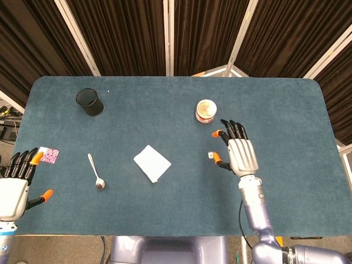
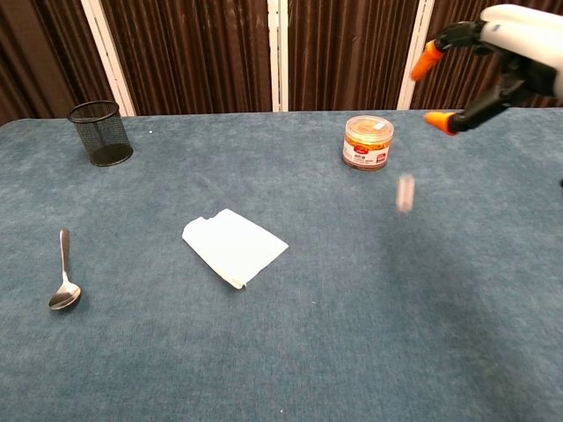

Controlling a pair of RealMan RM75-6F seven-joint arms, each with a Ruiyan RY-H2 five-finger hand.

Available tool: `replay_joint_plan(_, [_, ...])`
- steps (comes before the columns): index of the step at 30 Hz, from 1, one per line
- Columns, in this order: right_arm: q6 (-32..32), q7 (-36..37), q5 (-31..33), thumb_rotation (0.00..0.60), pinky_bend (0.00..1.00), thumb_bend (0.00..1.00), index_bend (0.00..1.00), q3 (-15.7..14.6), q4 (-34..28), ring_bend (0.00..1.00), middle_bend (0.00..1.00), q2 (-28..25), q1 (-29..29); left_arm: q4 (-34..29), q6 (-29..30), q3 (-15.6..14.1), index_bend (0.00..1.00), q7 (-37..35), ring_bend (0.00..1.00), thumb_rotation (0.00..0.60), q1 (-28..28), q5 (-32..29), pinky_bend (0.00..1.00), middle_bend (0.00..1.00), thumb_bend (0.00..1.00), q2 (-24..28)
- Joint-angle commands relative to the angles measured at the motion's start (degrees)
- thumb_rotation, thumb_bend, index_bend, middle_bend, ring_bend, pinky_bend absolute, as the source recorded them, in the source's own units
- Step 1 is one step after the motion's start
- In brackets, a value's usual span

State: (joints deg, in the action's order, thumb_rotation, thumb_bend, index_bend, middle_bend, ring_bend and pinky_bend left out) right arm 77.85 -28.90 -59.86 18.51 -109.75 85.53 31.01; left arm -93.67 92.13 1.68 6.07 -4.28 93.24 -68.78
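Right hand [image 1: 240, 154], fingers spread and gripping nothing, hovers beside a small pale object [image 2: 405, 192] that appears airborne and blurred, long axis upright, near the jar [image 1: 206, 110]. Left hand [image 1: 16, 184], fingers spread, sits beside a patterned card [image 1: 48, 154].

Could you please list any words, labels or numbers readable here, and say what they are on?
No text can be read.
Jar: red label with white marks, too small and blurred to read.
Small card by the left hand: a pink pattern only, no legible letters.
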Motion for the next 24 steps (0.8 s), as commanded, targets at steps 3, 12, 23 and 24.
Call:
replay_joint_plan(3, [1.22, 1.48, -1.27, 0.600, 0.00, 0.25, 0.32, -1.55, -1.04, 0.00, 0.04, -1.92, -1.91, -0.40, 0.17, -0.15, 0.00, 0.34, 0.00, 0.600, 0.10, 0.38, 0.00, 0.00, 0.04, 0.13])
replay_joint_plan(12, [5.24, 6.97, -6.02, 0.600, 0.00, 0.22, 0.26, -8.12, 0.79, 0.00, 0.00, -7.12, -9.16, -0.77, 0.41, -0.33, 0.00, 0.95, 0.00, 0.600, 0.31, 0.78, 0.00, 0.00, 0.04, 0.25])
replay_joint_plan(23, [15.04, 20.09, -19.80, 0.600, 0.00, 0.20, 0.07, -17.32, 15.61, 0.00, 0.00, -9.96, -20.12, -0.40, 0.50, 0.55, 0.00, 1.92, 0.00, 0.600, 0.40, -0.53, 0.00, 0.00, 0.04, -0.08])
replay_joint_plan(24, [15.61, 21.27, -20.54, 0.600, 0.00, 0.20, 0.06, -17.59, 16.25, 0.00, 0.00, -10.21, -20.73, -0.27, 0.55, 0.67, 0.00, 2.10, 0.00, 0.600, 0.44, -0.74, 0.00, 0.00, 0.04, -0.16])
